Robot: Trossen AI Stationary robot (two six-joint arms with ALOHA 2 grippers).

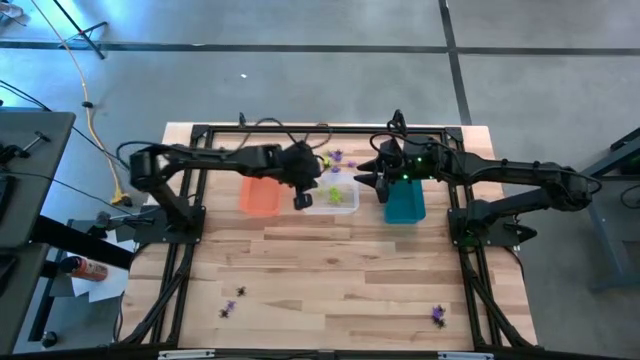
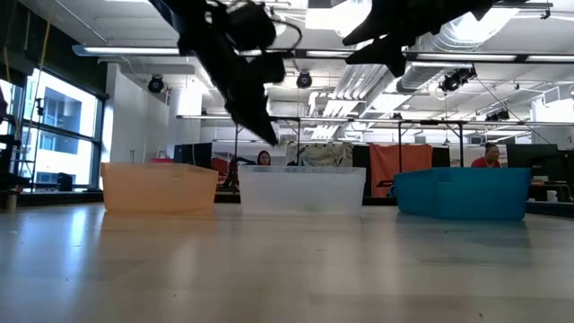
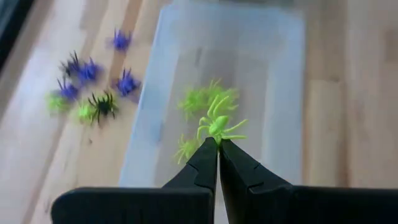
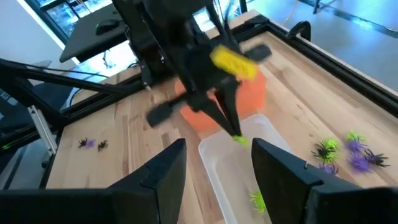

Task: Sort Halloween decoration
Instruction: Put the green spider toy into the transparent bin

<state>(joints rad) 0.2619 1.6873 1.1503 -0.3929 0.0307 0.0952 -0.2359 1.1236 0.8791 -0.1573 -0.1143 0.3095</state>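
From above, the left gripper (image 1: 303, 200) hangs over the clear bin (image 1: 345, 207); its wrist view shows its fingers (image 3: 205, 165) pinching a lime green spider (image 3: 219, 126) above that bin, while the right gripper (image 4: 214, 163) waits spread nearby.

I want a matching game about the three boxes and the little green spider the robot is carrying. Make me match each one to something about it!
Things:
1. orange bin
2. clear bin
3. teal bin
4. green spider

Descriptions:
A. pinched in the left tool, above the clear bin
B. middle of the row, green spiders inside
C. on the right arm's side
D. on the left arm's side

Pairs: 1-D, 2-B, 3-C, 4-A
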